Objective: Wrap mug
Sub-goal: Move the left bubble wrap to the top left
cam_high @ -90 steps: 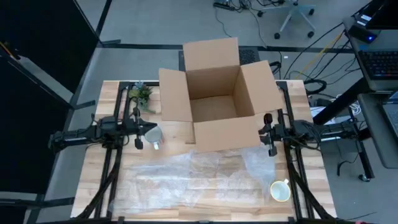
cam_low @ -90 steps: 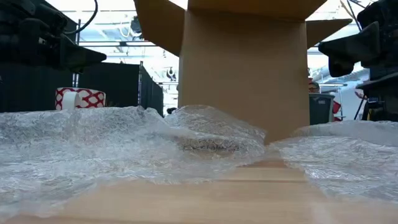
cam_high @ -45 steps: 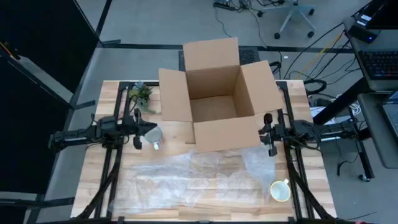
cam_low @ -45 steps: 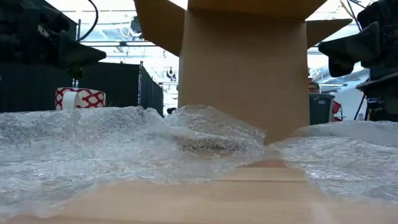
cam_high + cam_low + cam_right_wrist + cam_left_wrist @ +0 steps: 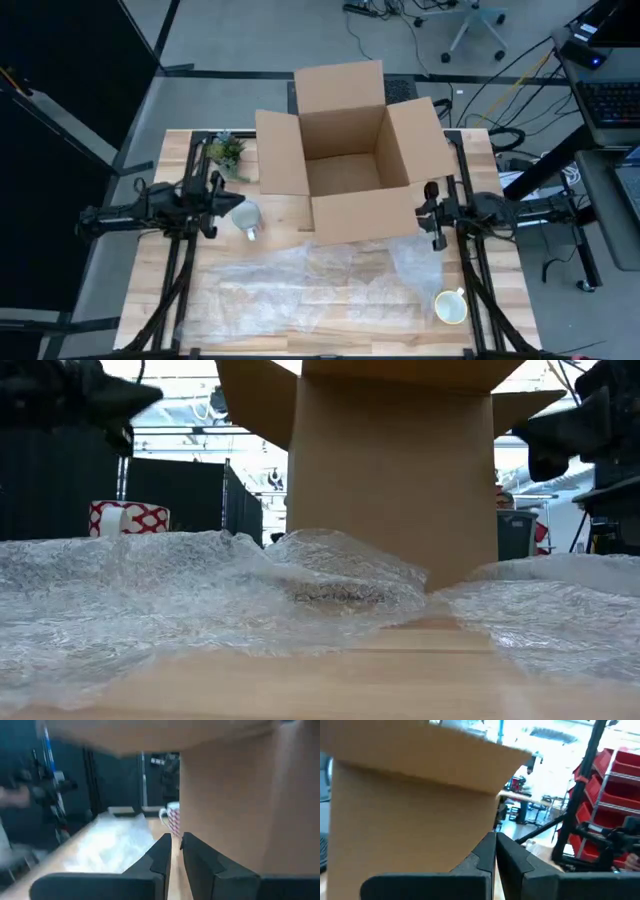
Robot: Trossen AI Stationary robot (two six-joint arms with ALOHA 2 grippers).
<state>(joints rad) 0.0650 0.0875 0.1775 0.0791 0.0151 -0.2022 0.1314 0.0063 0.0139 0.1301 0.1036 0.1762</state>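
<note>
Mug not yet wrapped; both arms being held clear of bubble wrap

Red/white patterned mug (image 5: 246, 217) is being seen upright on table (image 5: 170, 300), L of cardboard box (image 5: 345, 160), just off far-L corner of bubble wrap sheet (image 5: 320, 285), untouched. L gripper (image 5: 211, 192) is being held above table just L of mug, fingers (image 5: 485, 857) nearly closed w/ only a narrow slit, nothing held. R gripper (image 5: 432, 218) is being held beside box's R front corner, fingers (image 5: 161, 851) narrowly apart, empty. 2nd mug, yellow inside (image 5: 450, 306), is being seen at near-R table corner, at wrap's edge. Small plant (image 5: 227, 150) at far L
</note>
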